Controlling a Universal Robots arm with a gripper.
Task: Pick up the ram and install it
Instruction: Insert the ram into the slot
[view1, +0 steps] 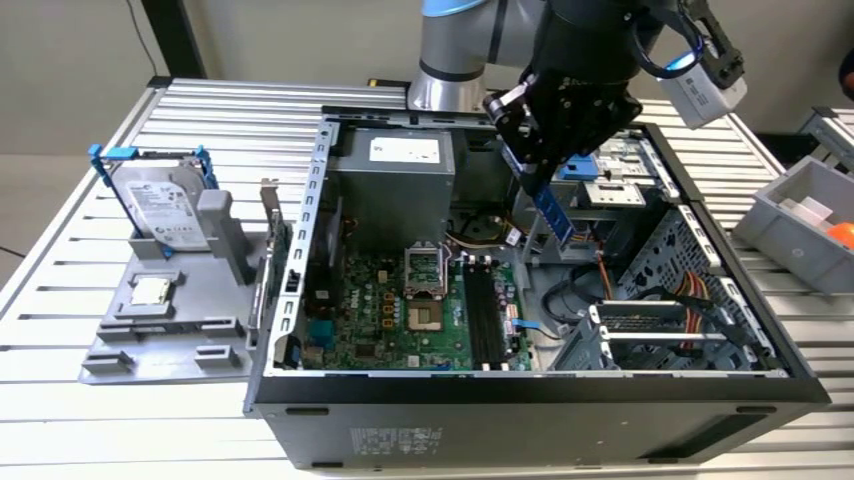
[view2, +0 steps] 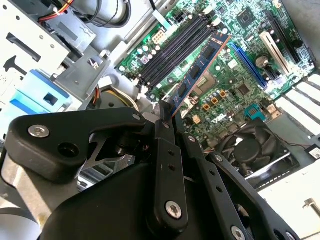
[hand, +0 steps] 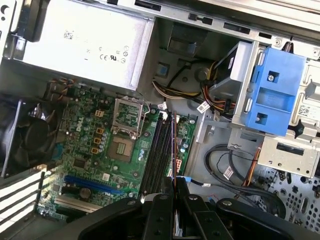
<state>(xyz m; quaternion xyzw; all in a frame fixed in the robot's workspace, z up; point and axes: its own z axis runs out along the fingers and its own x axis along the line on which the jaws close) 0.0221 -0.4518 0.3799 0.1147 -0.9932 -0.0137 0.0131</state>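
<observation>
Exterior view: open case (view1: 534, 395) on the table (view1: 54, 330), centre to right of frame. Motherboard (view1: 374, 310) lies in the case floor, lower centre, with the power supply (view1: 394, 185) behind it. Memory slots (view1: 483, 315) sit just right of the CPU socket (view1: 430, 290). Tray (view1: 147, 350) sits on the table left of the case; hard drive (view1: 160, 205) stands upright on it, processor chip (view1: 147, 291) in front. Bin (view1: 801, 215) at the right edge. Ram (view1: 558, 215) hangs upper centre-right, over the case interior, up and right of the slots, apart from them. In the second wrist view the fingers (view2: 167, 165) clamp one end of the ram; the rest juts out over the motherboard.
</observation>
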